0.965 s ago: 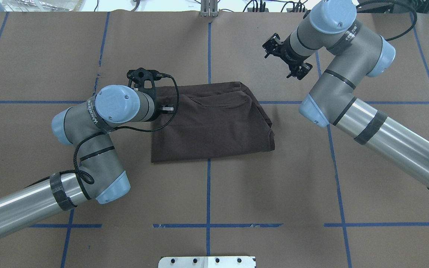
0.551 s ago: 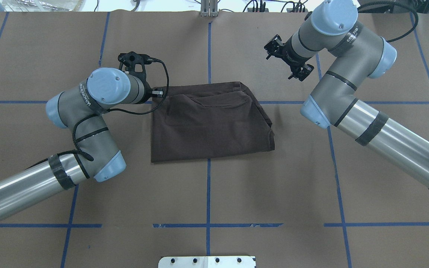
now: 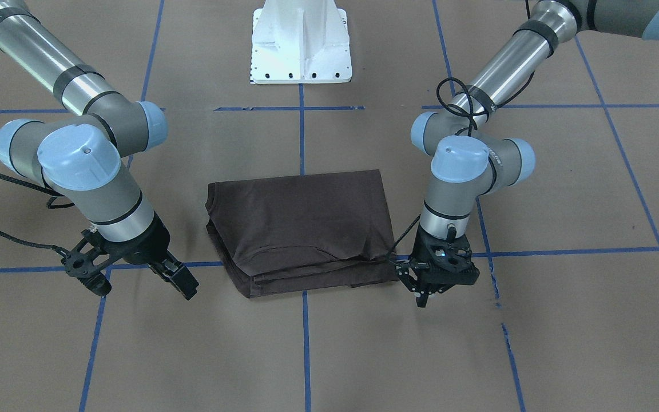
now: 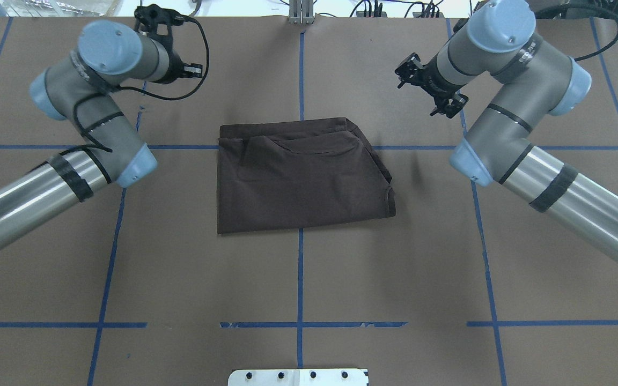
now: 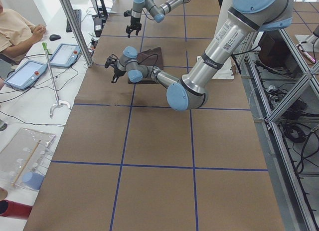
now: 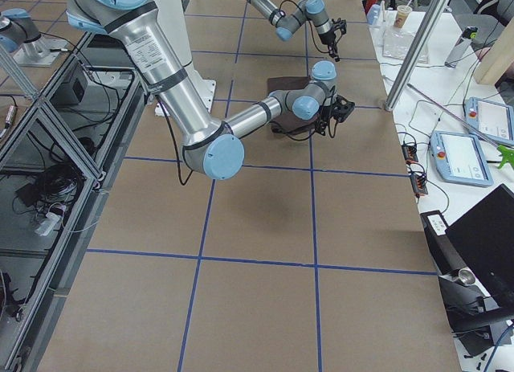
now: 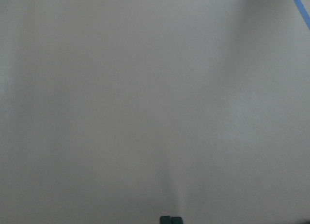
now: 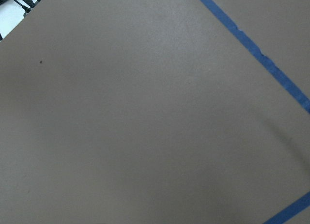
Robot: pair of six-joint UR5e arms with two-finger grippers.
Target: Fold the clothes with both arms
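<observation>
The dark brown T-shirt (image 4: 301,177) lies folded into a flat rectangle at the table's middle, collar edge on top; it also shows in the front view (image 3: 301,229). My left gripper (image 4: 159,21) hangs over bare table near the far edge, well left of the shirt. In the front view it (image 3: 423,300) sits close beside the shirt's corner without holding it. Its fingertips (image 7: 170,219) are pressed together and empty. My right gripper (image 4: 429,91) hovers over bare table, far right of the shirt. In the front view its fingers (image 3: 183,286) look spread and empty.
The white pedestal base (image 3: 301,46) stands at the robot's side of the table. Blue tape lines (image 4: 301,279) cross the brown table paper. In the left side view an operator (image 5: 15,31), tablets (image 5: 30,71) and a metal pole (image 5: 75,26) are beyond the table's far edge.
My left arm has drawn away from the shirt's far-left corner, moving left and toward the far edge. My right arm has shifted slightly right. The shirt has not moved.
</observation>
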